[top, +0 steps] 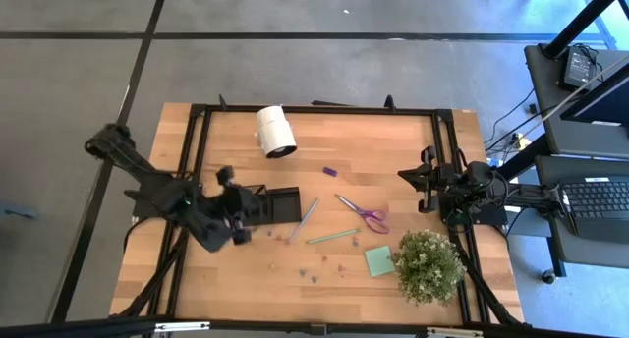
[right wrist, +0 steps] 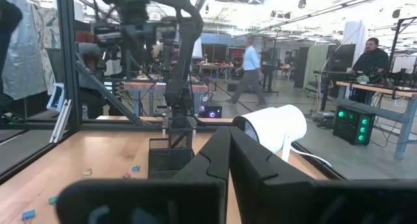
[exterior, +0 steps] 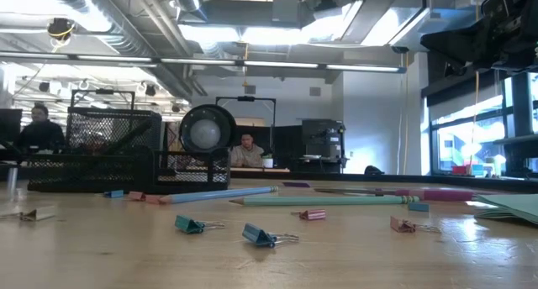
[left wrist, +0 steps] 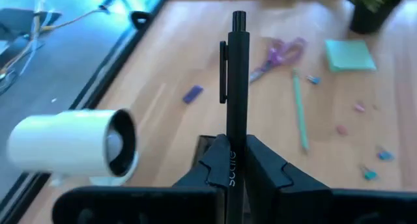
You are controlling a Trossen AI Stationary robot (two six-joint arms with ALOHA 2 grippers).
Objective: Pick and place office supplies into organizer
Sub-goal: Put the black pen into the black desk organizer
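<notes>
The left arm hides part of the organizer in the high view.

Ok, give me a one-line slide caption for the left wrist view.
Left end effector shut on a black pen held upright above the wooden table, white cylindrical lamp beside it, scissors beyond.

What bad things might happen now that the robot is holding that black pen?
The left end effector pinches the black pen only near one end, so the pen might tilt or slip out. The organizer is small with some low walls, so the long pen could tip over its edge when dropped in. The white lamp stands close by and might get bumped.
</notes>
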